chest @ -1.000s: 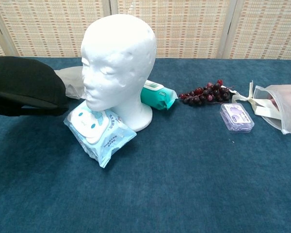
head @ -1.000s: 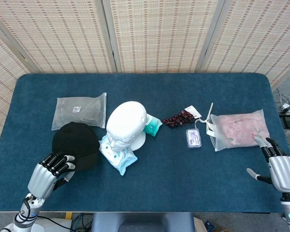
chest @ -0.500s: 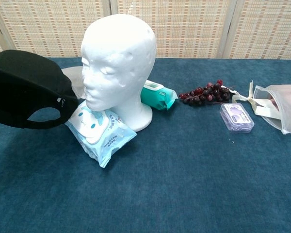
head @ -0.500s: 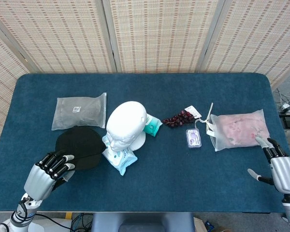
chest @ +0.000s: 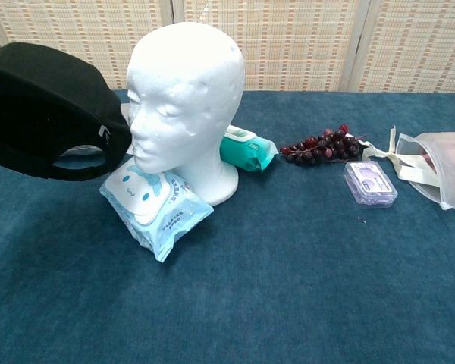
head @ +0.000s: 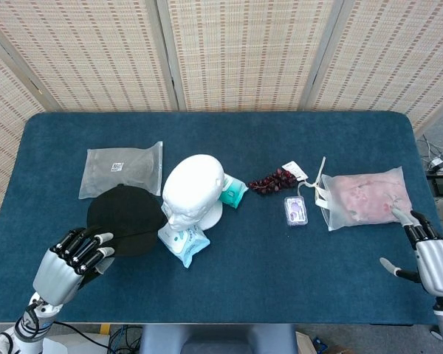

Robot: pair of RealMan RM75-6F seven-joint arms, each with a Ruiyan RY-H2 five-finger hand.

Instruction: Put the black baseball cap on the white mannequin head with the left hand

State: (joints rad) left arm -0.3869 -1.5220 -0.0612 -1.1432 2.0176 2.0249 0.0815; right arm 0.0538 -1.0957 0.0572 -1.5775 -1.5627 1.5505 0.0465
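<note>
The black baseball cap (head: pixel 125 219) (chest: pixel 49 110) hangs lifted off the table, tilted, just left of the white mannequin head (head: pixel 190 193) (chest: pixel 186 98). In the chest view its edge reaches the mannequin's face. My left hand (head: pixel 70 264) holds the cap's near rim from below left; the hand is out of the chest view. The mannequin stands upright on its round base, bare. My right hand (head: pixel 432 258) hovers above the table's right side with fingers spread, holding nothing.
A blue wet-wipes pack (head: pixel 183 244) (chest: pixel 155 206) lies against the mannequin's base, a teal pack (chest: pixel 245 149) behind it. A grey pouch (head: pixel 122 169) lies behind the cap. Grapes (chest: pixel 321 145), a small purple box (chest: pixel 371 183) and a pink-filled bag (head: pixel 365 197) sit to the right.
My left hand has raised the cap off the table and carried it right, tilting it up toward the mannequin's face. The right hand has barely moved.
</note>
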